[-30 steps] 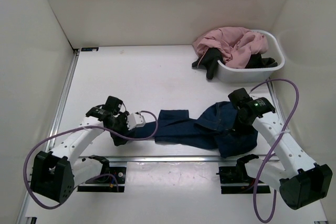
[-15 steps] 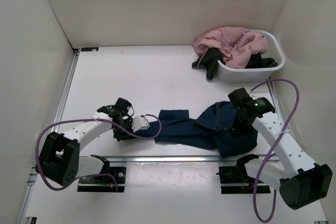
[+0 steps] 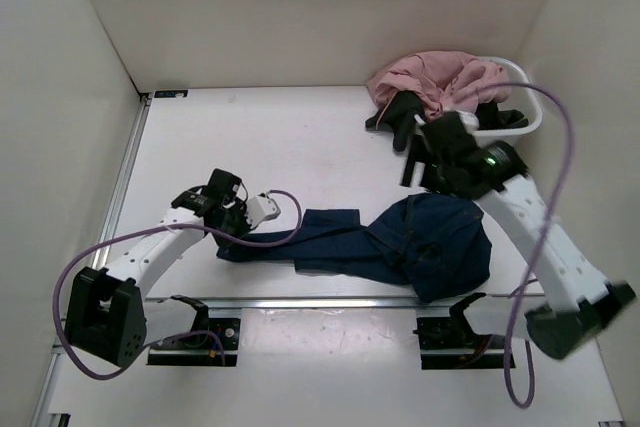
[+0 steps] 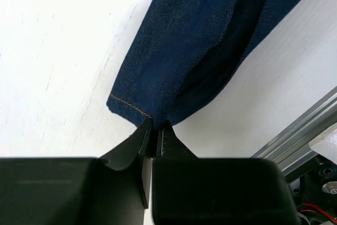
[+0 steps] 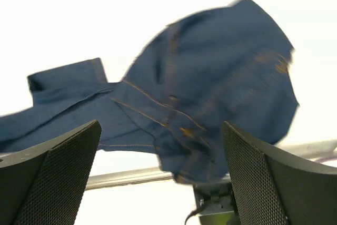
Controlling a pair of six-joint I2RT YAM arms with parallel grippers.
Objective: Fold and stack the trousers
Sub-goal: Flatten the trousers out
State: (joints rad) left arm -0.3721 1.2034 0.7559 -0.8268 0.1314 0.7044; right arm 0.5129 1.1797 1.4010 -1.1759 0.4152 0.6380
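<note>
The dark blue trousers (image 3: 400, 242) lie crumpled near the table's front, waist part to the right and one leg stretched left. My left gripper (image 3: 238, 232) is shut on that leg's hem; in the left wrist view the fingertips (image 4: 156, 126) pinch the orange-stitched hem edge of the trousers (image 4: 200, 35). My right gripper (image 3: 425, 162) hangs open above and behind the waist part, touching nothing. Its wide mesh fingers (image 5: 52, 177) frame the bunched trousers (image 5: 210, 77) from above, with nothing between them.
A white basket (image 3: 530, 125) at the back right holds a pink garment (image 3: 435, 82) and a black garment (image 3: 400, 119) that hangs over its left rim. A metal rail (image 3: 330, 302) runs along the front edge. White walls close in left, back and right.
My left gripper closed on the leg hem. My right gripper opened, let go of the waist part and rose toward the basket.
</note>
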